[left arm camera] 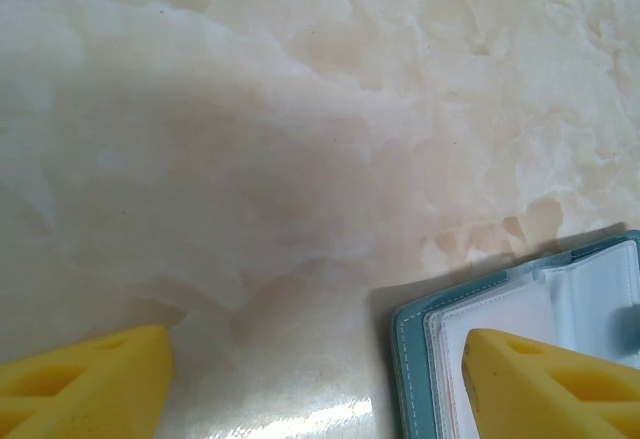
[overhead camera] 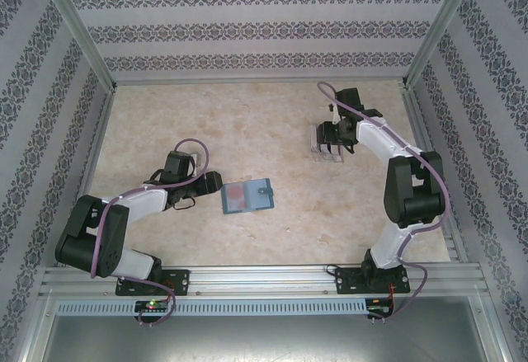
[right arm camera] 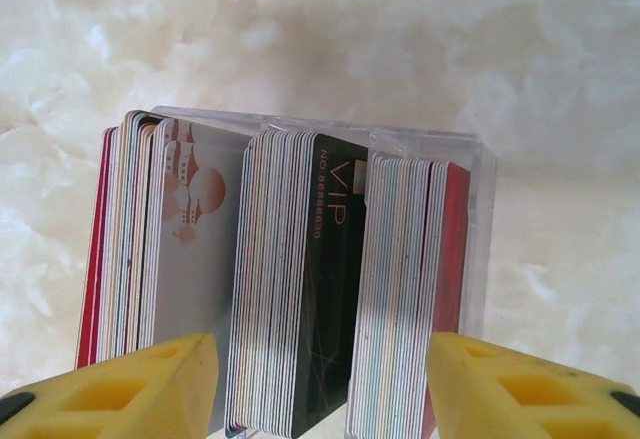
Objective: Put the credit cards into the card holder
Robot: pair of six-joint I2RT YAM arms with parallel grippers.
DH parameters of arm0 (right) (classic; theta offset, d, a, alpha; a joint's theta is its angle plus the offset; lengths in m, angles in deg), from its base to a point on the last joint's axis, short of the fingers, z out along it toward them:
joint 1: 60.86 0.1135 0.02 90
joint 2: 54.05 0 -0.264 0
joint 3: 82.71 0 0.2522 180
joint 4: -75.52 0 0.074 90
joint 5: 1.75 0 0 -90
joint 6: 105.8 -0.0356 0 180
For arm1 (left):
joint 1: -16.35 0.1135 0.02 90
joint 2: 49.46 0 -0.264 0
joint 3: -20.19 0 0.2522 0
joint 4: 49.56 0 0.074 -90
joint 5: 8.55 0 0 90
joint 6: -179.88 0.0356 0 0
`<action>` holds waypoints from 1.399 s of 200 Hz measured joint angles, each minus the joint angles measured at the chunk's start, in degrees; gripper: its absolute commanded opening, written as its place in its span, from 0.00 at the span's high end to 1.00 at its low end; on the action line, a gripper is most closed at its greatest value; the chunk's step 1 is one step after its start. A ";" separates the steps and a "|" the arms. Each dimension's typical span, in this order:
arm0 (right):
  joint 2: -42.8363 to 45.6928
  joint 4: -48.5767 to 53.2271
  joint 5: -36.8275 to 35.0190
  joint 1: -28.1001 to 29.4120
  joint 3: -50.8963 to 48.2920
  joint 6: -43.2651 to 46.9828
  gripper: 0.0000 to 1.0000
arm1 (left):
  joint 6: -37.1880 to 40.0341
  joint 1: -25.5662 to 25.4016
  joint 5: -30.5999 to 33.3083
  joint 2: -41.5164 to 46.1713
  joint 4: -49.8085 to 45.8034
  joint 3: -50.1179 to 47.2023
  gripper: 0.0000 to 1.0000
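- The left gripper [overhead camera: 200, 184] sits low over the counter [overhead camera: 272, 106], just left of the card holder. Its fingers [left arm camera: 85, 384] are spread wide with nothing between them. In the left wrist view, the right-hand finger overlaps the holder's left leaf, by its far-left corner. I cannot tell whether it presses down there or only hovers.
- The card holder [overhead camera: 247, 197] lies open and flat near the middle of the counter, slightly turned. Its teal cover and pale inner leaves face up, and the snap tab is at its right edge.
- A reddish card [overhead camera: 236, 198] shows on the holder's left leaf. It looks like one card already placed, though I cannot tell whether it is fully in a pocket.
- Well to the right and further back stands a clear stand [right arm camera: 482, 189] with three slots. All three are packed with credit cards [right arm camera: 290, 289]: a pale stack on the left, a middle stack fronted by a black VIP card [right arm camera: 335, 259], and a red-edged stack on the right.
- The right gripper [right arm camera: 320, 389] hangs directly above the stand, its fingers apart on either side of the middle stack. It is pinching nothing yet.
- My reading: at most one card is in, and the next is about to be picked. That leaves the grasp, the carry and the insertion.
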 measured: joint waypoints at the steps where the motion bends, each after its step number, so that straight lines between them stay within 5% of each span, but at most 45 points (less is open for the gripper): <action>1: -0.02 0.00 0.07 0.00 0.00 0.00 0.41 | -0.02 0.00 0.00 0.00 0.00 0.00 0.22; 64: -2.40 -1.03 0.33 0.02 -0.04 0.87 0.39 | -0.02 0.00 0.00 -0.07 0.02 0.00 0.22; 280: 0.55 -6.23 -22.88 3.91 -5.31 2.99 0.48 | -0.02 0.00 0.20 -0.09 0.04 0.00 0.22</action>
